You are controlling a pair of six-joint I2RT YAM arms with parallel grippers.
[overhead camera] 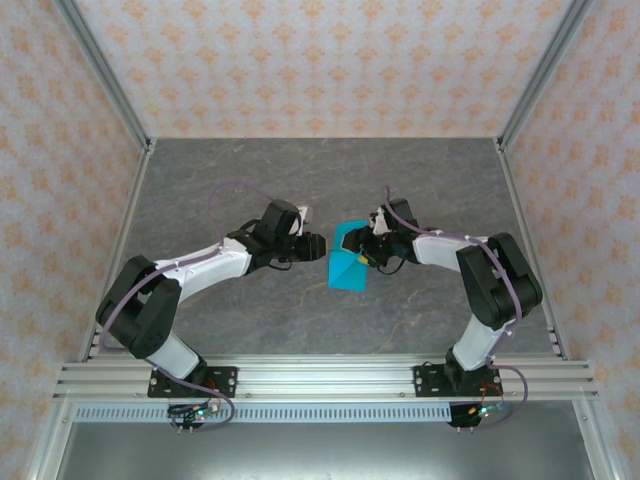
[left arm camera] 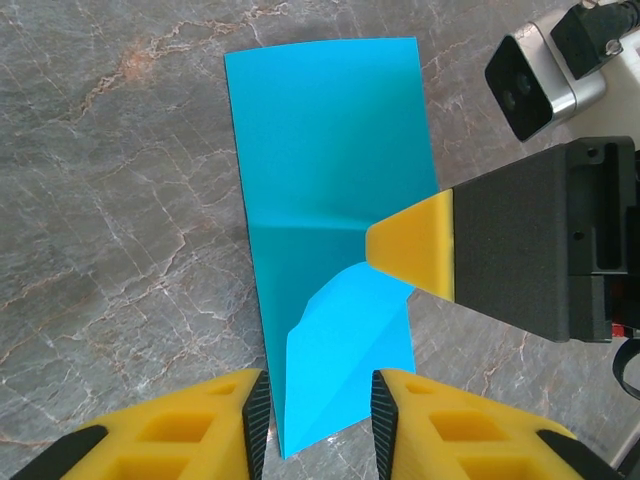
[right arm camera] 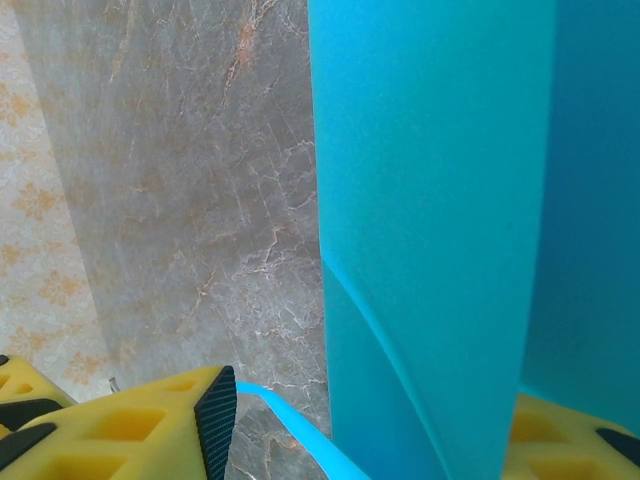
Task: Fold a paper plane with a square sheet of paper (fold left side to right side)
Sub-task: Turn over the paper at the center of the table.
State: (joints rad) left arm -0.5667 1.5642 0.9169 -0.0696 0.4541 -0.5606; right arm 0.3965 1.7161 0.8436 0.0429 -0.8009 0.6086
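The cyan-blue sheet of paper [overhead camera: 348, 262] lies mid-table as a tall folded strip [left arm camera: 325, 160]. Its near corner curls up as a lighter flap [left arm camera: 345, 350]. My left gripper [left arm camera: 320, 428] is open, and the flap's lower tip lies beyond its yellow fingers [left arm camera: 195, 430], not between them. From the right, the right gripper's yellow fingertip [left arm camera: 412, 245] rests on the strip's edge at the crease. In the right wrist view the paper [right arm camera: 440, 200] rises close between the widely spread fingers [right arm camera: 190, 425] of my open right gripper [right arm camera: 390, 445]. From above, both grippers [overhead camera: 314, 246] [overhead camera: 372, 250] flank the sheet.
The table is grey marble [overhead camera: 300, 180] ringed by patterned walls and aluminium posts [overhead camera: 108, 75]. The right arm's wrist camera [left arm camera: 535, 80] hangs over the sheet's far right corner. A rail [overhead camera: 320, 378] runs along the near edge.
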